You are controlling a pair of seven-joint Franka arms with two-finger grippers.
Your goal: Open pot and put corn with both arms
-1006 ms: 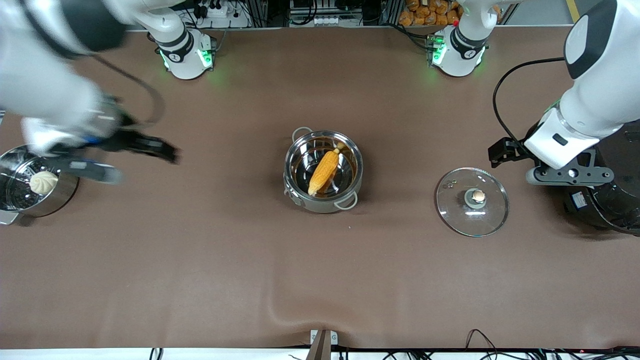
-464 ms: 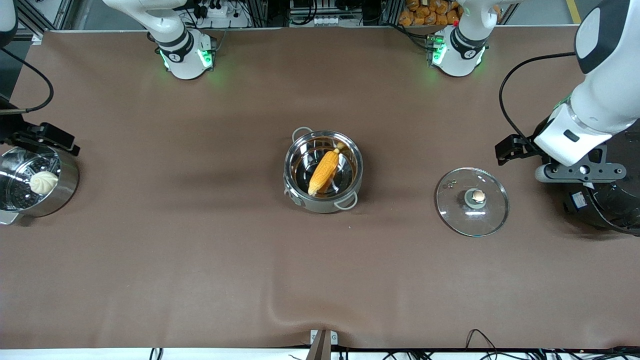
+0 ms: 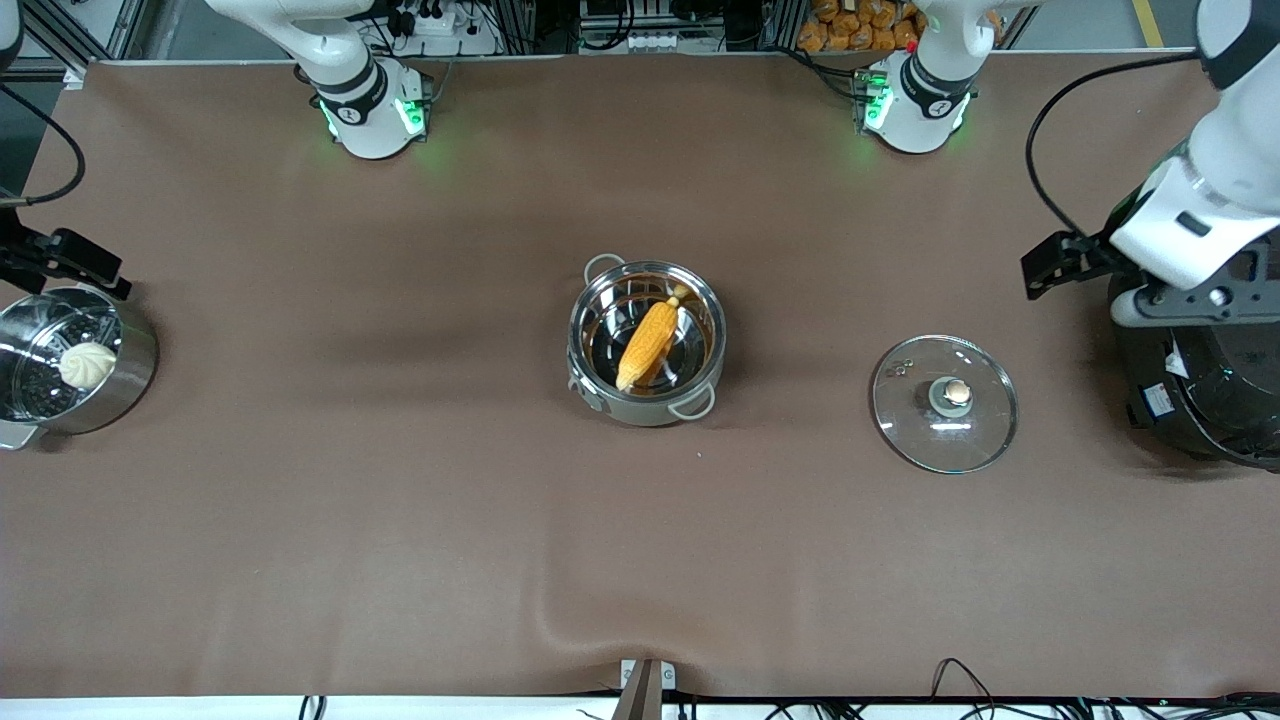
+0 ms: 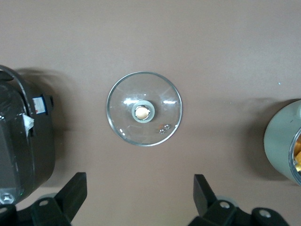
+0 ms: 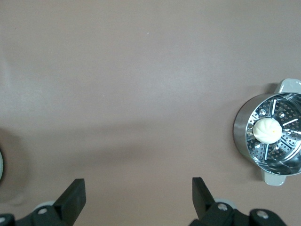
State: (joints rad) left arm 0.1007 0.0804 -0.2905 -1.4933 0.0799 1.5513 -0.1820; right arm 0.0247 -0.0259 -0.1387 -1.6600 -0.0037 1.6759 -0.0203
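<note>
The shiny steel pot [image 3: 640, 412] stands open at the middle of the table. The yellow-orange corn [image 3: 648, 344] lies slanted inside it. The clear glass lid [image 3: 944, 403] with its tan knob lies flat on the cloth beside the pot, toward the left arm's end; it also shows in the left wrist view [image 4: 144, 108]. My left gripper [image 3: 1060, 265] is open and empty, high up beside the rice cooker; its tips [image 4: 139, 193] frame bare cloth. My right gripper [image 3: 75, 265] is open and empty, up by the steamer pot; its tips [image 5: 138, 197] frame bare cloth.
A steel steamer pot [image 3: 135, 370] with a white bun [image 3: 88, 364] stands at the right arm's end, also in the right wrist view [image 5: 242, 136]. A big black rice cooker [image 3: 1200, 400] stands at the left arm's end. Brown cloth covers the table.
The right gripper has swung away from the table's middle to the steamer pot's end. The left gripper has drawn back from the lid toward the rice cooker. Pot, corn and lid have not moved.
</note>
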